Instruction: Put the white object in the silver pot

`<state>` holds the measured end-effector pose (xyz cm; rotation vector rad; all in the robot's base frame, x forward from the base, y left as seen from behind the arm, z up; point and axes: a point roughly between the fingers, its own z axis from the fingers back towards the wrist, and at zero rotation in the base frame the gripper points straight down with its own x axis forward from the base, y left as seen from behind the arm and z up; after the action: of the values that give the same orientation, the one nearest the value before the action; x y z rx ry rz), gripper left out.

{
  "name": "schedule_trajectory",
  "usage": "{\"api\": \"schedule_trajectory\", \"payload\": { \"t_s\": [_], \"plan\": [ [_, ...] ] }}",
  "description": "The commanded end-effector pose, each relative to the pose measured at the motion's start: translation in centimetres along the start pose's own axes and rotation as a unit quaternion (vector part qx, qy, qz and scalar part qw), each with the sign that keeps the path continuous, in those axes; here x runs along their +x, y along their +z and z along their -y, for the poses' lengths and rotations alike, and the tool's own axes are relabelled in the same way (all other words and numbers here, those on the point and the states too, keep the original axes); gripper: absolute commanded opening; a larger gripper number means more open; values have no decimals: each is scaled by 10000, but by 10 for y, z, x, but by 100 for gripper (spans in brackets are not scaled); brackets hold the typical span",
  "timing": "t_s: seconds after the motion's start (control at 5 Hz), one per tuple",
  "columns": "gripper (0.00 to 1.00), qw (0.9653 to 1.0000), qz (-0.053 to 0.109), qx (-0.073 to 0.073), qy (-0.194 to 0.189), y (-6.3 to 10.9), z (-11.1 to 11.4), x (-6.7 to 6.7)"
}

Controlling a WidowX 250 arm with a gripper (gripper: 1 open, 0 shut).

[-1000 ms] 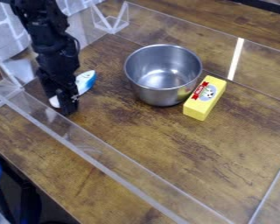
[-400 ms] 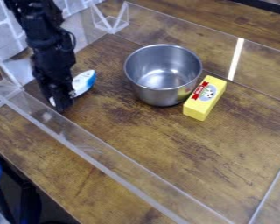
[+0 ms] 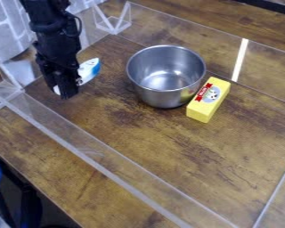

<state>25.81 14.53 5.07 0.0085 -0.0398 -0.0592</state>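
My black gripper (image 3: 67,86) hangs over the left part of the wooden table, fingers pointing down and shut. The white object (image 3: 88,68), small with a light-blue end, sticks out to the right of the fingers and looks lifted off the wood. The part between the fingers is hidden. The silver pot (image 3: 135,68), round, shiny and empty, stands to the right of the gripper near the table's middle.
A yellow block (image 3: 209,100) with a red-white label lies against the pot's right side. A clear plastic wall (image 3: 97,160) runs diagonally along the front left. A grey-and-white patterned surface is at the back left behind the arm.
The gripper closed on the white object, then rose and moved slightly back. The white object went up with it, away from its spot on the wood.
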Motion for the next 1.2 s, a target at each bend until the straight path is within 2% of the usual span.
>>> {"api": "schedule_trajectory", "payload": {
  "t_s": [0.0,0.2,0.4,0.6,0.8,1.0],
  "plan": [
    [0,9996,235,139,-96,21,3,10],
    [0,9993,308,167,-127,32,7,15],
    [0,9981,541,239,-159,63,13,27],
    [0,9963,812,153,-218,94,20,60],
    [0,9957,806,13,-452,91,51,84],
    [0,9946,792,-61,-675,84,91,97]
  ]
}}
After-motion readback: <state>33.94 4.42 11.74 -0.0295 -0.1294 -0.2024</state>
